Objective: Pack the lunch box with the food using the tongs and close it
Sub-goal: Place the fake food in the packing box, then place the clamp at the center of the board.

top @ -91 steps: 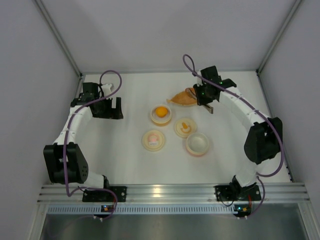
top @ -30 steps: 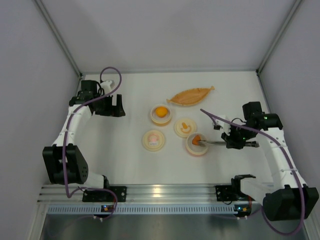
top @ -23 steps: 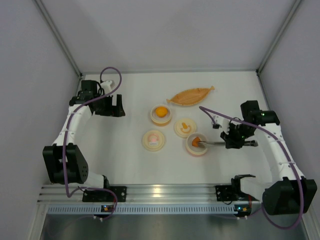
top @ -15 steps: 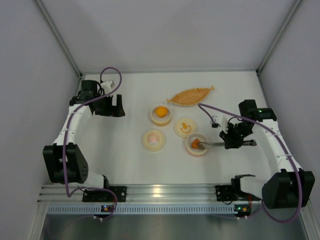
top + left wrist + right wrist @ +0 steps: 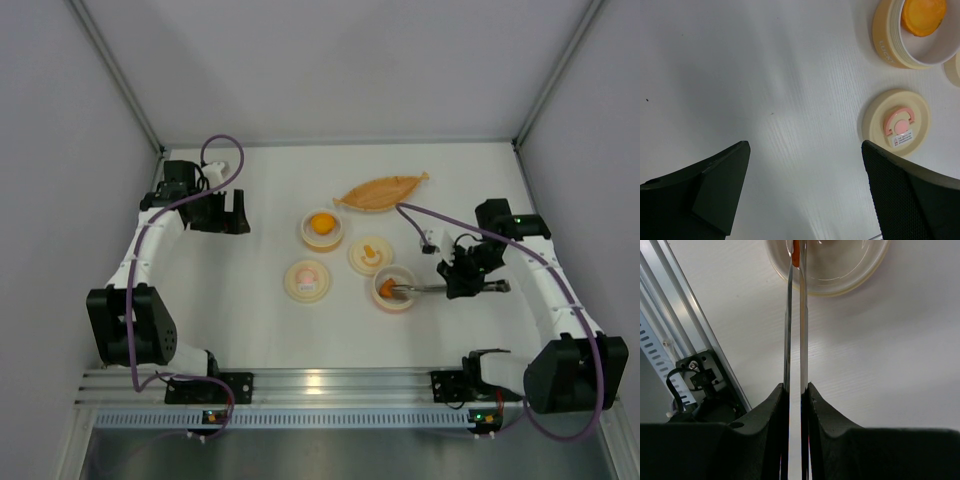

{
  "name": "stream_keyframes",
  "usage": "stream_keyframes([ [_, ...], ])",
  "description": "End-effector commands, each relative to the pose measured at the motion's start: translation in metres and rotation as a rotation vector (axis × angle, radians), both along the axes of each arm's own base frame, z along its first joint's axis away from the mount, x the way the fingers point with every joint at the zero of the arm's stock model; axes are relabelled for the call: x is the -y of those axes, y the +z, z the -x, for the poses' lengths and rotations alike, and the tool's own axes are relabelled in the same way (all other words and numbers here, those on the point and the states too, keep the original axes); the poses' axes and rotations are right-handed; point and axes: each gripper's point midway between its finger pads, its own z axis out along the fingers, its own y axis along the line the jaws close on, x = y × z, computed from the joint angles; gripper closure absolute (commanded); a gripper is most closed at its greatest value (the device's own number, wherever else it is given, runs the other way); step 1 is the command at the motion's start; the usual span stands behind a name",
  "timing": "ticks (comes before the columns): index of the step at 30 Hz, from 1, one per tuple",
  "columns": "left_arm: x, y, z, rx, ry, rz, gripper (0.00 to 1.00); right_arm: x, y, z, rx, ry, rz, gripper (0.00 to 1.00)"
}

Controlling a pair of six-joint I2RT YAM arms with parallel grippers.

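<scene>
My right gripper (image 5: pixel 462 283) is shut on the slim silver tongs (image 5: pixel 425 288), which reach left into the near-right bowl (image 5: pixel 408 298) of the lunch box. In the right wrist view the tongs (image 5: pixel 795 340) run up from between my fingers, and a dark orange food piece (image 5: pixel 795 252) sits pinched at their tips over that bowl (image 5: pixel 850 280). A round yellow-orange lump (image 5: pixel 321 223) lies in another bowl (image 5: pixel 890 47). A third round part is a cream lid with an orange handle. My left gripper (image 5: pixel 225 215) hangs open at the far left, holding nothing.
A cream lid with a pink handle (image 5: pixel 307 279) lies left of the bowls and also shows in the left wrist view (image 5: pixel 896 122). The long orange leaf-shaped dish (image 5: pixel 380 192) sits behind them. An aluminium rail (image 5: pixel 340 385) runs along the near edge.
Three seconds ago the right gripper was at the leaf dish; it now holds the tongs at the near-right bowl. Over the last second it crept slightly left. The left arm has not moved.
</scene>
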Motion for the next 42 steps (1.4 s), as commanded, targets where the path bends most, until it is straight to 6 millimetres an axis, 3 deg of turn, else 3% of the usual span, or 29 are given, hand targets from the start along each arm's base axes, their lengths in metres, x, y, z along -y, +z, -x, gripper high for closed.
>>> stream_keyframes([
  [1, -0.002, 0.01, -0.007, 0.032, 0.003, 0.001, 0.02, -0.013, 0.015, 0.013, -0.052, 0.009, -0.063, 0.96],
  [9, -0.001, 0.009, -0.008, 0.027, 0.005, 0.002, 0.02, -0.01, 0.012, 0.012, -0.066, 0.005, -0.047, 0.61],
  [16, -0.001, 0.007, -0.008, 0.019, 0.005, 0.008, 0.02, -0.01, 0.031, 0.014, 0.009, 0.015, -0.049, 0.59],
  [23, 0.0, 0.008, -0.009, 0.024, 0.002, 0.013, 0.02, -0.014, 0.059, 0.022, 0.094, 0.019, -0.082, 0.62],
  [28, 0.001, 0.008, -0.011, 0.024, 0.001, 0.022, 0.02, -0.018, 0.07, 0.014, 0.128, -0.046, -0.113, 0.66],
  [35, -0.002, 0.012, -0.011, 0.04, 0.003, 0.002, 0.02, -0.017, 0.073, -0.04, 0.152, -0.29, -0.189, 0.69],
  [42, 0.002, 0.016, -0.017, 0.044, 0.002, 0.026, 0.02, 0.035, 0.058, -0.143, 0.229, -0.695, -0.191, 0.7],
])
